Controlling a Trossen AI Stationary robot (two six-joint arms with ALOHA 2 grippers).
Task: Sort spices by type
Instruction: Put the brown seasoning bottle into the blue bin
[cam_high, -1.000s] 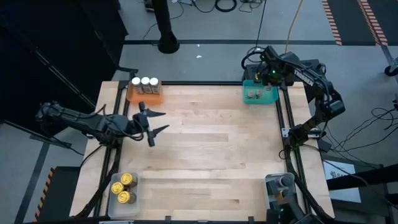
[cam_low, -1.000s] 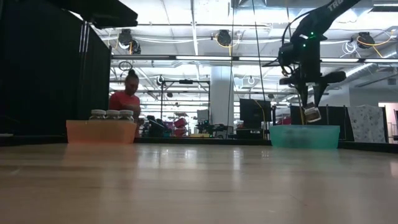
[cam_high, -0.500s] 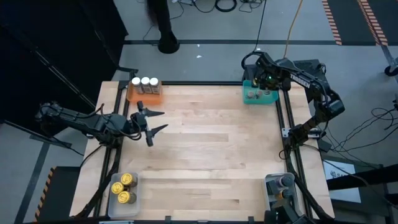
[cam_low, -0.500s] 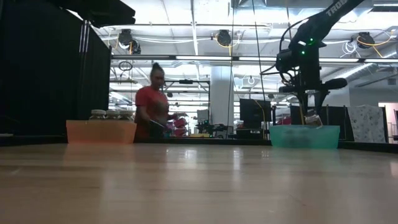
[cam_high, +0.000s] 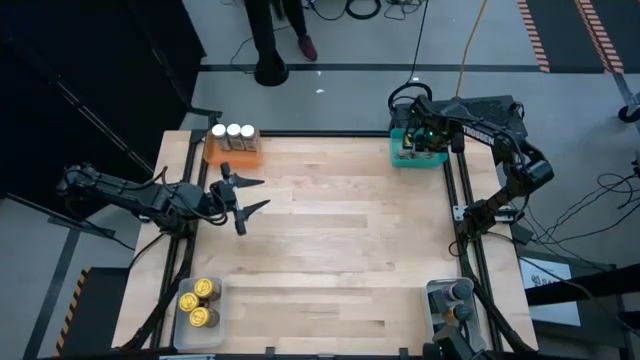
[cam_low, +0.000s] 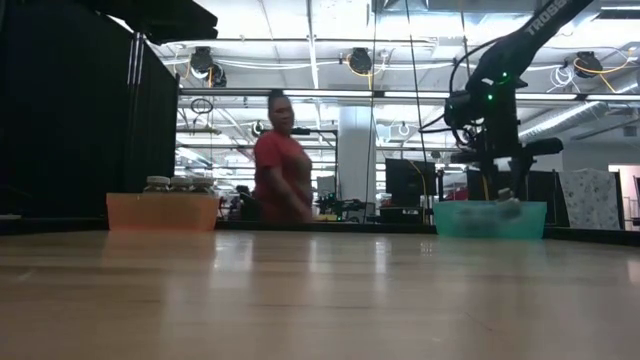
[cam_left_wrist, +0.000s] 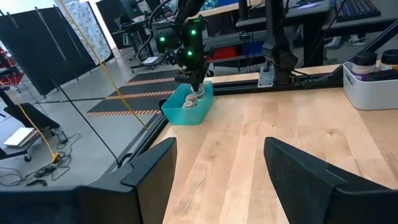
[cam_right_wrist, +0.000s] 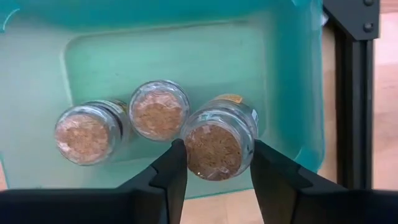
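Note:
My right gripper (cam_right_wrist: 217, 148) hangs over the teal tray (cam_high: 399, 158) at the table's far right corner, opening to let go of a brownish spice jar (cam_right_wrist: 219, 138). Two more brownish jars (cam_right_wrist: 118, 124) stand in that tray beside it. In the low view that jar (cam_low: 506, 196) sits down behind the teal wall (cam_low: 480, 220). My left gripper (cam_high: 256, 195) is open above bare wood at the table's left side, touching nothing. Three white-topped jars (cam_high: 233, 131) stand in the orange tray (cam_high: 232, 154). My right gripper is letting go of the brownish jar by its side wall (cam_right_wrist: 189, 134), one finger (cam_right_wrist: 171, 168) on each side. The fingers come from above, pointing down. The jar is upright inside the teal tray; whether its base touches the tray floor I cannot tell.
A clear tray (cam_high: 186, 322) at the near left corner holds gold jars (cam_high: 200, 300). Another clear tray (cam_high: 437, 305) at the near right holds dark jars. Black rails (cam_high: 462, 215) run along the table's sides. A person in red (cam_low: 280, 165) walks behind the far edge.
My right gripper has gone down with the brownish jar, from above the teal tray's rim to inside the tray, beside the two jars there. The jar stays between the fingers. The person behind the table has walked toward the right.

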